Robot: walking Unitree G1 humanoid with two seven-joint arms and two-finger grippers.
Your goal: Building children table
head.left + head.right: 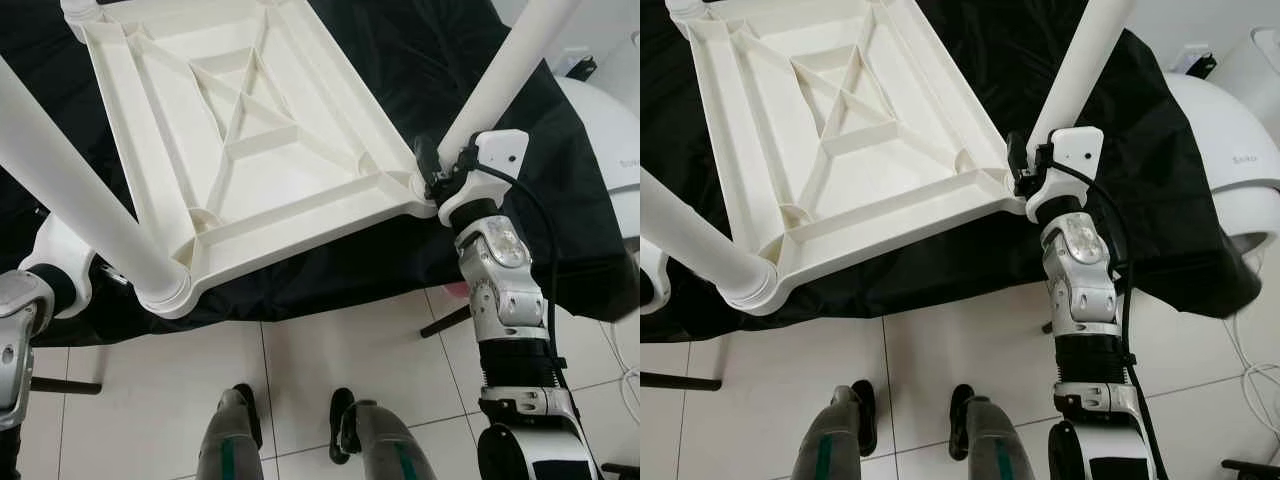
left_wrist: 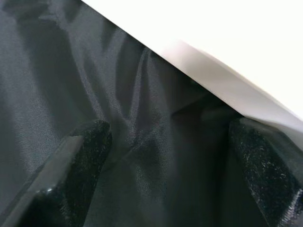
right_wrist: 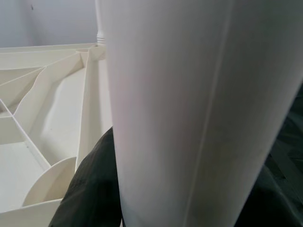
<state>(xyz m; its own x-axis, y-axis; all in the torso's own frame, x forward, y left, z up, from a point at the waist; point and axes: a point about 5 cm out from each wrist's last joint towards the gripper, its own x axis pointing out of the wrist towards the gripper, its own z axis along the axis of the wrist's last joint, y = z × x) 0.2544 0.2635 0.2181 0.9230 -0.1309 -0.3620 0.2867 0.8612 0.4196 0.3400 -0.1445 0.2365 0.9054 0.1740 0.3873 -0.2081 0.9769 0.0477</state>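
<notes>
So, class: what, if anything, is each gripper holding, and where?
Right gripper: round white plastic table leg, near its base. Left gripper: nothing, jaws open over black cloth.

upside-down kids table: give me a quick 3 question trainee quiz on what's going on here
1. True or false: the white table lies with its ribbed underside up on the black cloth.
2. Which gripper is at the table leg on the near right corner? A. left gripper B. right gripper
3. Fill in: the floor under the robot's feet is covered in white ____.

Key
1. True.
2. B: the right gripper is around the base of that leg; the left gripper sits open over the cloth, beside a white part.
3. Tiles.
</notes>
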